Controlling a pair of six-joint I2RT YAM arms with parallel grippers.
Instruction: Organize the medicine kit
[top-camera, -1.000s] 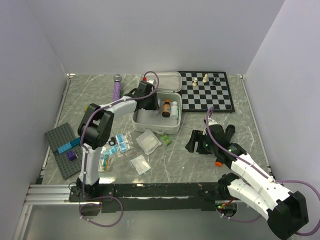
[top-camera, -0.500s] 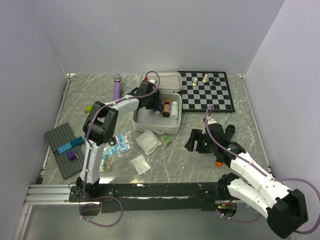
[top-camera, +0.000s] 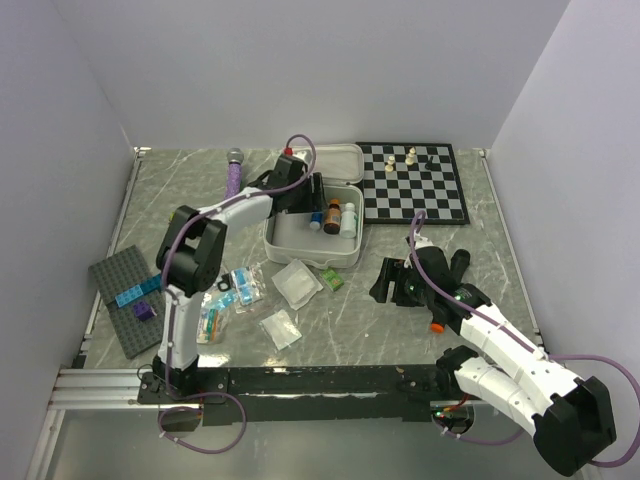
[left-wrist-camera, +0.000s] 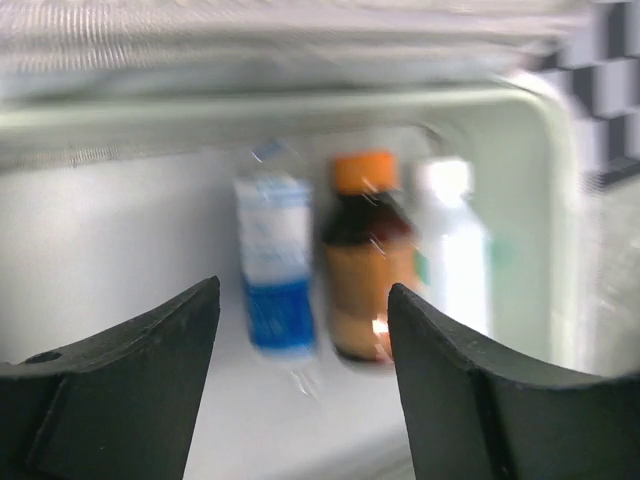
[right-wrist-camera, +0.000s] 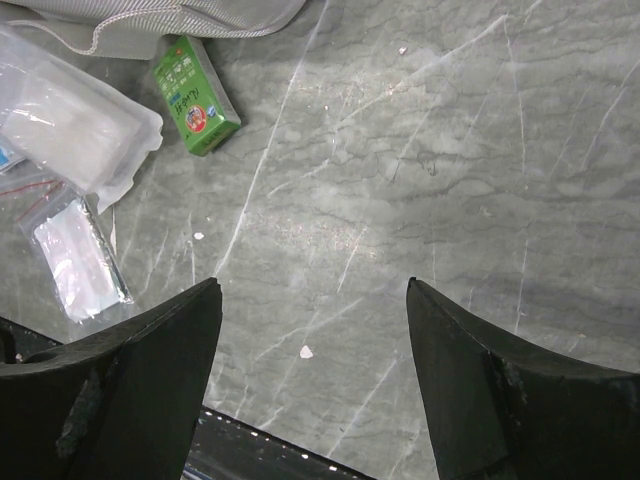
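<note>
The medicine kit (top-camera: 296, 243) lies open on the table, its lid (top-camera: 338, 160) folded back. Inside stand an amber bottle with an orange cap (top-camera: 332, 216) and a white bottle (top-camera: 349, 218). My left gripper (top-camera: 299, 196) hangs open and empty over the kit's back left part. The left wrist view (left-wrist-camera: 302, 300) shows a blue-and-white bottle (left-wrist-camera: 273, 265), the amber bottle (left-wrist-camera: 363, 265) and the white bottle (left-wrist-camera: 450, 250) against the kit's wall (left-wrist-camera: 120, 230). My right gripper (top-camera: 392, 284) is open and empty over bare table, also in its wrist view (right-wrist-camera: 313, 290).
A green box (top-camera: 332, 280) (right-wrist-camera: 195, 95), clear packets (top-camera: 297, 282) (right-wrist-camera: 70, 120) and blue blister packs (top-camera: 240, 285) lie in front of the kit. A chessboard (top-camera: 412, 182) sits back right, a purple wand (top-camera: 233, 172) back left, a grey brick plate (top-camera: 125, 300) at left.
My left gripper dipped toward the bottles in the kit, then drew back a little. The right arm has barely moved.
</note>
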